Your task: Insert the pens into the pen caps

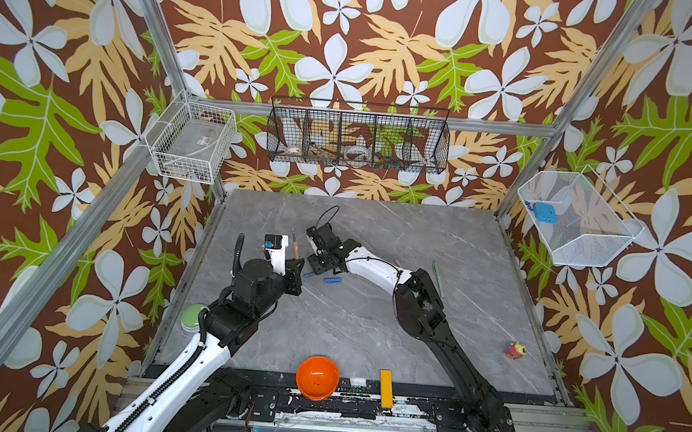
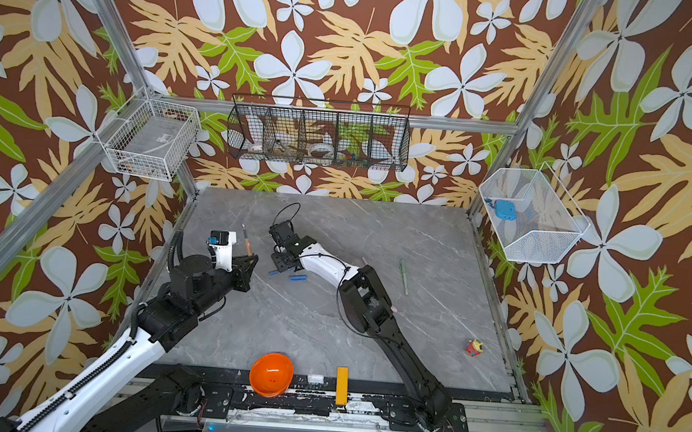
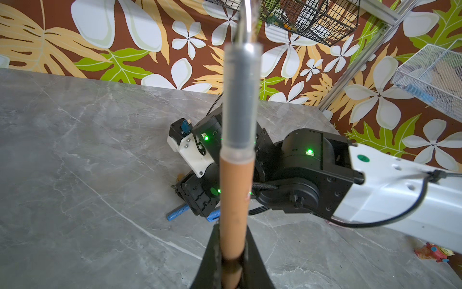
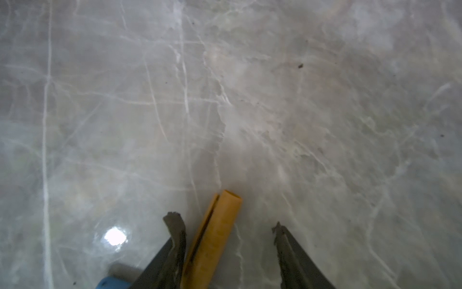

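The grey marble table carries everything. The left arm reaches in from the near left, and its tool is clamped shut on the lower barrel of the brown pen. The pen stands out of the jaws with its thin tip pointing to the far side, left of the table's middle.

The right arm stretches from the near right across the middle. Its tool is lowered to the table just right of the left tool, with its jaws apart.

An orange bowl sits at the near edge, with a yellow bar just right of it. The pale green pen lies flat, right of the right arm. A red toy figure stands near the right edge.

Two short blue pieces lie just near of the right tool. I cannot tell which is pen and which is cap.

The brown cap lies on the table between the right tool's open jaws, close against one finger and clear of the other.
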### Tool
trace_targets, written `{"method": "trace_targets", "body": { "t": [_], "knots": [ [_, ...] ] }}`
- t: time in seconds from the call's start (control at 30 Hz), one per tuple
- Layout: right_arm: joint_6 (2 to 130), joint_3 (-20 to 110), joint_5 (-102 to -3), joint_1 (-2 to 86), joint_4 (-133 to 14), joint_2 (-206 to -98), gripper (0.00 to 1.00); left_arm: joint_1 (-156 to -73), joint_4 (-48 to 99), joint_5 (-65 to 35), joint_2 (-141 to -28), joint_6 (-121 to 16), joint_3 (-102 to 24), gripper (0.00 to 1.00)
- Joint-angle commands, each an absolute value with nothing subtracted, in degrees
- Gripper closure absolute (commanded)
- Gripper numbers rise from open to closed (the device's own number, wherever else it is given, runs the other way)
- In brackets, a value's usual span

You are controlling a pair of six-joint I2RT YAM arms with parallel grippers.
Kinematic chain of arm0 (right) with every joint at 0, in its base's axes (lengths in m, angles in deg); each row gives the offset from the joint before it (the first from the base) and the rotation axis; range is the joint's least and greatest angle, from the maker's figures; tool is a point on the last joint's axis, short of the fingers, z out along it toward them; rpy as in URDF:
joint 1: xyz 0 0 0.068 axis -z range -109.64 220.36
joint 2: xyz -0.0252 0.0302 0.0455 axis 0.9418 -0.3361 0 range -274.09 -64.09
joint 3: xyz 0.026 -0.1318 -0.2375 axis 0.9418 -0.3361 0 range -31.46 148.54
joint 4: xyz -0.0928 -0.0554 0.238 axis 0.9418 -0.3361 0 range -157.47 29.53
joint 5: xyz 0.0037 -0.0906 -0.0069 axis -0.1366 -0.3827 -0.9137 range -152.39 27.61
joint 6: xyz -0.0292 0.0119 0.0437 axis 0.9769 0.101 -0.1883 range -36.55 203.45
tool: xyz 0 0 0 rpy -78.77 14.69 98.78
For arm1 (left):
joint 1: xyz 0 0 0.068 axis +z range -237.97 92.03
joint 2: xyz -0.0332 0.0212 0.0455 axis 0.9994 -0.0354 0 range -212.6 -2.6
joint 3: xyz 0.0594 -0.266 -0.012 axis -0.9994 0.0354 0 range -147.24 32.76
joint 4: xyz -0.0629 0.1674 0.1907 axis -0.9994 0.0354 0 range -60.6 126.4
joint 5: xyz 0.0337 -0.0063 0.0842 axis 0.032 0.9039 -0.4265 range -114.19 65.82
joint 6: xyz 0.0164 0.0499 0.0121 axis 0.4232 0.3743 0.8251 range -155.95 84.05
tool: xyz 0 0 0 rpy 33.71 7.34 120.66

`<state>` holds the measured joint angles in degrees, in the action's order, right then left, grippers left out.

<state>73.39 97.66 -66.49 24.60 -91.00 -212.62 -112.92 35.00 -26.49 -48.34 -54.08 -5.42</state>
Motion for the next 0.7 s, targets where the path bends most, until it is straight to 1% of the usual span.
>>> {"method": "trace_targets", "body": {
  "t": [0.0,0.2,0.37,0.5,0.67],
  "knots": [
    [73.3,97.8,-70.0,24.9,-92.6,-212.9,0.44,-112.8,34.2,-26.3,-48.2,-54.0,-5.2,1.0],
    [72.4,96.2,-68.7,27.1,-92.7,-211.8,0.48,-112.8,34.1,-26.1,-48.2,-53.9,-4.9,1.0],
    [76.1,90.7,-58.9,28.5,-87.3,-208.2,0.46,-112.8,33.9,-26.1,-47.8,-54.0,-4.5,1.0],
    [78.2,93.7,-57.6,28.5,-87.6,-210.4,0.43,-112.8,33.9,-25.7,-47.8,-54.0,-4.5,1.0],
    [78.6,101.2,-61.2,28.5,-92.9,-215.6,0.47,-112.8,34.0,-25.8,-47.3,-54.0,-4.4,1.0]
  ]
}}
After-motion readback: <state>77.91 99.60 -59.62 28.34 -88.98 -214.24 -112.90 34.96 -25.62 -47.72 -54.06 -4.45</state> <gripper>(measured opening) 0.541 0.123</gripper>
